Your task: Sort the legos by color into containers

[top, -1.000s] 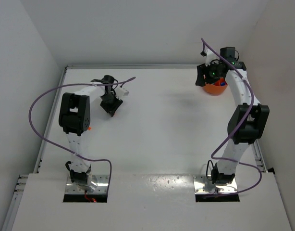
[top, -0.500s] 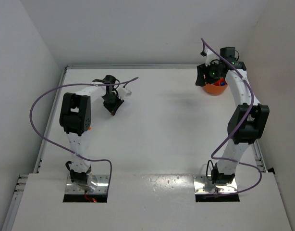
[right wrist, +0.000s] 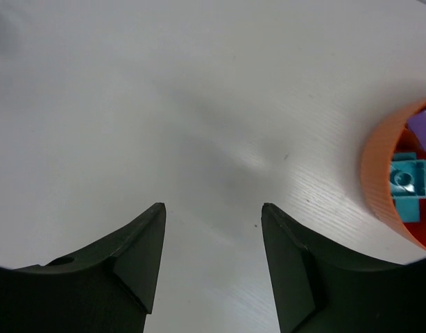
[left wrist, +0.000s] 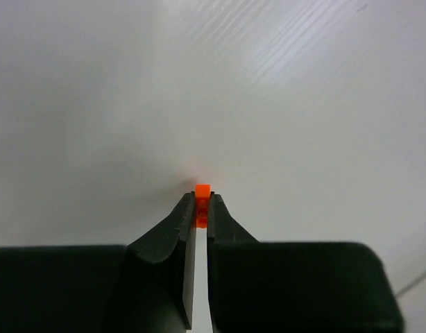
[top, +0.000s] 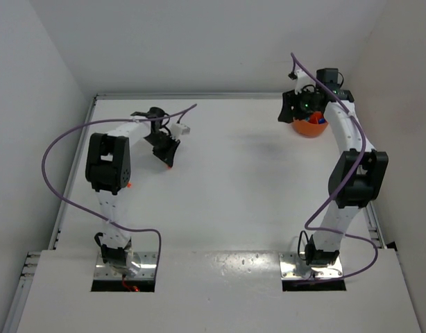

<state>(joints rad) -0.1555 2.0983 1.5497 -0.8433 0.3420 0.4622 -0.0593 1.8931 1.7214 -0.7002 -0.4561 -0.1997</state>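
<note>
Toward the far left corner of the table [top: 227,187], the left gripper [top: 164,149] points down at the surface. From the overhead view its fingers are a dark lump with an orange speck at their tips. The left wrist view settles it: the left gripper [left wrist: 202,200] is clenched on a tiny orange-red brick [left wrist: 202,189], which is pinched at the very tips with its top poking out past them. Whether the brick touches the table or sits just clear of it cannot be told.

Near the far right corner, the right gripper [top: 291,107] hangs just beside the orange bowl [top: 310,127]. Its wrist view shows the right gripper [right wrist: 211,208] spread apart over bare table, grasping nothing. The orange bowl [right wrist: 379,166] is cut off at the right edge of that view. Inside it lie a teal brick [right wrist: 407,184] and a purple piece [right wrist: 424,125], which the overhead view shows only as specks.

The table is plain white, with white walls [top: 199,41] close around it. Purple cables [top: 53,159] loop off both arms. An orange speck [top: 129,185] by the left arm's elbow is too small to identify.
</note>
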